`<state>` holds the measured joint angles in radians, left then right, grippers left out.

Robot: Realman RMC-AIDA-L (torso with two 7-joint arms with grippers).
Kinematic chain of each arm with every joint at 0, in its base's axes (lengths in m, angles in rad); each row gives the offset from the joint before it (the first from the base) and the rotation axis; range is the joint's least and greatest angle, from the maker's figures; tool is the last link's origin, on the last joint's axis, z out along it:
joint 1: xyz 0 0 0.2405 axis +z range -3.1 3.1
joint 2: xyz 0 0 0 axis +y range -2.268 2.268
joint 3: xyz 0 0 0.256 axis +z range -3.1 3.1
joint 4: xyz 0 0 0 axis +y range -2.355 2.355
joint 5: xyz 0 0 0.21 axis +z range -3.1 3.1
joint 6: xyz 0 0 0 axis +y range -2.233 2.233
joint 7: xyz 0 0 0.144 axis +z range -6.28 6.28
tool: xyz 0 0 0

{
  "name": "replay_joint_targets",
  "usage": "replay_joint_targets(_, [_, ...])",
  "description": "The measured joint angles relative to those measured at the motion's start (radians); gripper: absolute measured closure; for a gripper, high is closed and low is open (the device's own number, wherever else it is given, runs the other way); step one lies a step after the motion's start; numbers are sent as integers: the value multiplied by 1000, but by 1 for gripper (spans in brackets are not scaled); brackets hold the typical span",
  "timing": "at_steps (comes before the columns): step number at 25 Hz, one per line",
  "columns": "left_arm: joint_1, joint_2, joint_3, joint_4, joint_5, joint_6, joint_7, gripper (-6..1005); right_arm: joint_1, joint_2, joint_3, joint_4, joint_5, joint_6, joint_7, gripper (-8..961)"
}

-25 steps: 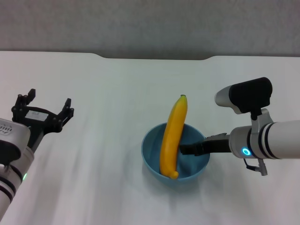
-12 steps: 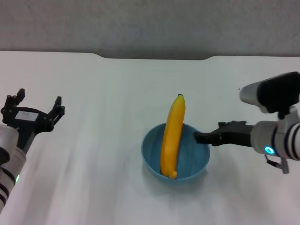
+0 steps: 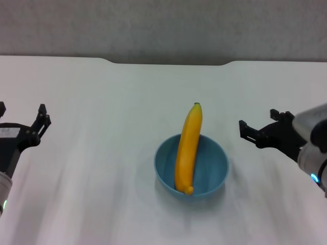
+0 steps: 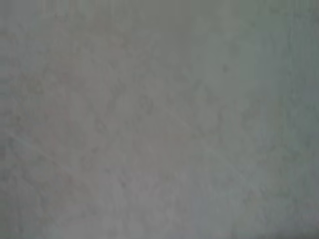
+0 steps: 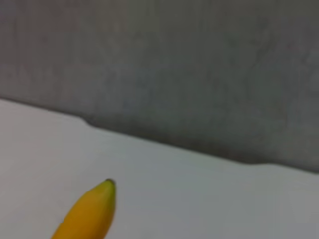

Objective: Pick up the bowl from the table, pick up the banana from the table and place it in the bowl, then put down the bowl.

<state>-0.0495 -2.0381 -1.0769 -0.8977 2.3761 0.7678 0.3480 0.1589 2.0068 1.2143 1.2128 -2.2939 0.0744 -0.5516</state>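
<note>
The light-blue bowl (image 3: 207, 171) stands on the white table (image 3: 102, 102) in front of me, a little right of centre. The yellow banana (image 3: 187, 148) lies in it, its lower end on the bowl's bottom and its dark stem tip sticking out over the far rim. The banana's tip also shows in the right wrist view (image 5: 89, 211). My right gripper (image 3: 260, 131) is open and empty, a short way right of the bowl and apart from it. My left gripper (image 3: 21, 120) is open and empty at the far left edge.
The table's far edge has a shallow notch (image 3: 168, 63), with a grey wall behind it. The notch also shows in the right wrist view (image 5: 169, 144). The left wrist view shows only a plain grey surface.
My right gripper has let go of the bowl's right rim and drawn back to the right. My left gripper has moved further left. Bowl and banana have stayed put.
</note>
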Motion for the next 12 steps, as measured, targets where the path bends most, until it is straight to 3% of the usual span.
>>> replay_joint_targets(4, [-30,-2,49,88,0,100,-38,91,-6,0,-100,-92,0,-225,4,66])
replay_joint_targets(12, [-109,-3,149,259,0,228,-270,91,36,2,-335,-342,-5,-693,88,69])
